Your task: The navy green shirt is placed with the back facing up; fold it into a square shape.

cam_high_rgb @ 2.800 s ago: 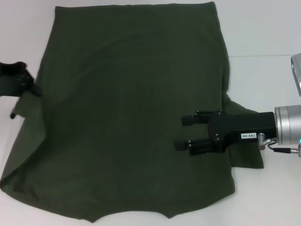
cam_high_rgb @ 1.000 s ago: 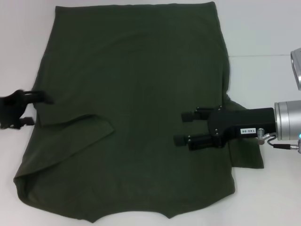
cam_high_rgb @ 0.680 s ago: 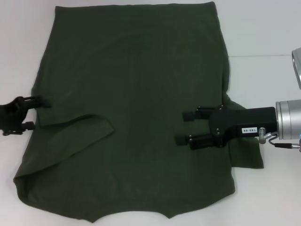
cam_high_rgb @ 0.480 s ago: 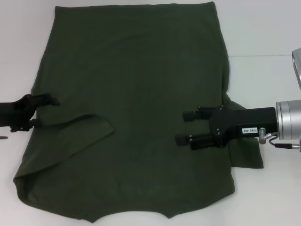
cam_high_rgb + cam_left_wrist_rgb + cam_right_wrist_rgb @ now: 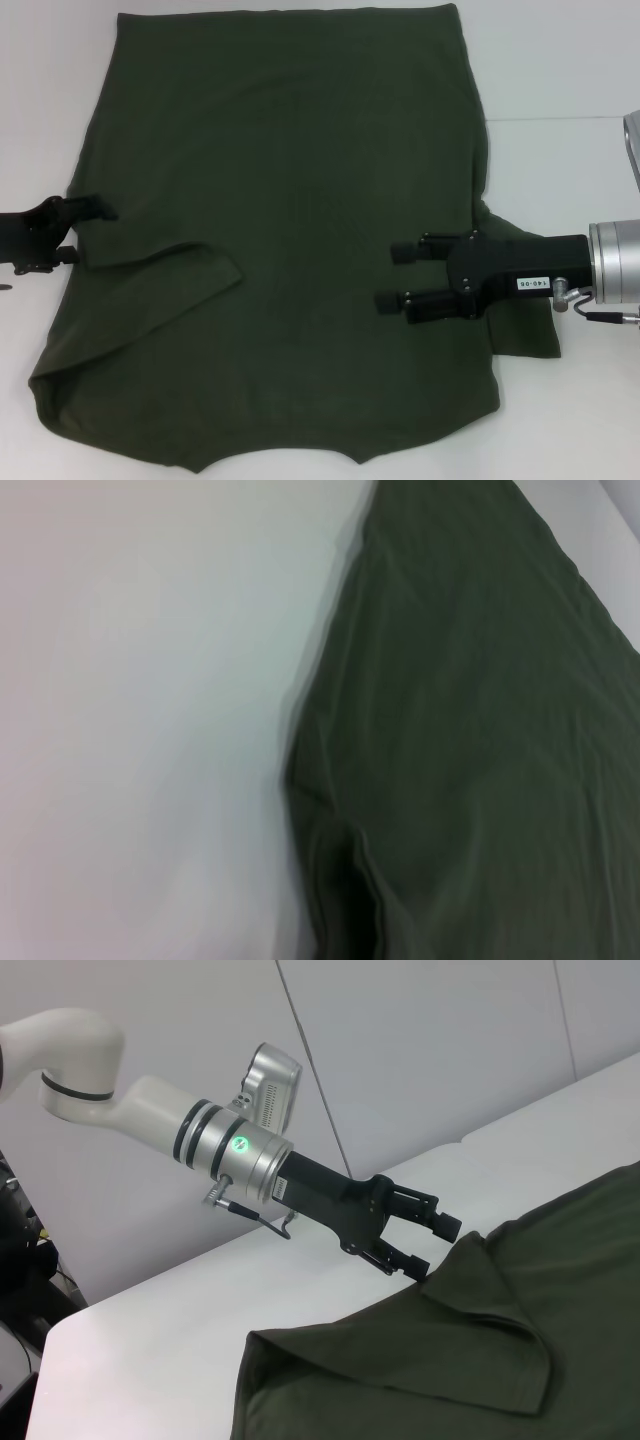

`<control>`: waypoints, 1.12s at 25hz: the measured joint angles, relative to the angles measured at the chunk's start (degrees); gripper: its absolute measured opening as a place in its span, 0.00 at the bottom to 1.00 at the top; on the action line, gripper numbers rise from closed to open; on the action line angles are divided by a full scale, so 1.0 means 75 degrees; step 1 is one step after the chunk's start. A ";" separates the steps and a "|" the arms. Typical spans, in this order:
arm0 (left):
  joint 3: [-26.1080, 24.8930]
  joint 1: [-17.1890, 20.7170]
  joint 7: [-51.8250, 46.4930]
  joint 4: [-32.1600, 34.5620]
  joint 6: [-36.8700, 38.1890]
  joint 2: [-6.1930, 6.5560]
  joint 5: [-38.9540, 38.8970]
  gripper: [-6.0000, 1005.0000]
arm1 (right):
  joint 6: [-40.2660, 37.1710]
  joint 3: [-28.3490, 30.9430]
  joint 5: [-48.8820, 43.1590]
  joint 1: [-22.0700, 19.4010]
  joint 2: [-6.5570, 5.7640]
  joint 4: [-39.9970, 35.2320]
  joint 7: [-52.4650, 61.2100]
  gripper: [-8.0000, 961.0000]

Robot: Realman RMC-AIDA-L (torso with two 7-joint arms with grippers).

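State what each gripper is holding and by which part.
Nothing is held. The left gripper sits open at the navy green shirt's left edge; the right gripper hovers open over its right side.

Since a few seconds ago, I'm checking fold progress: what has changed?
The left tool has let go of the left sleeve, now folded inward onto the navy green shirt, and hangs open at the shirt's left edge. The right tool stayed open over the right side; the right sleeve remains unfolded.
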 joint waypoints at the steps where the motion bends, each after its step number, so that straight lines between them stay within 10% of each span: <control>1: -0.0002 0.0005 0.0032 0.0001 -0.0002 0.0006 -0.0001 0.92 | 0.0000 0.0001 0.0000 -0.0001 0.0000 0.0000 0.0002 0.94; 28: 0.0376 -0.0186 0.0619 -0.0139 -0.0669 -0.0282 -0.0057 0.92 | 0.0002 0.0020 0.0000 -0.0013 0.0023 0.0000 0.0051 0.94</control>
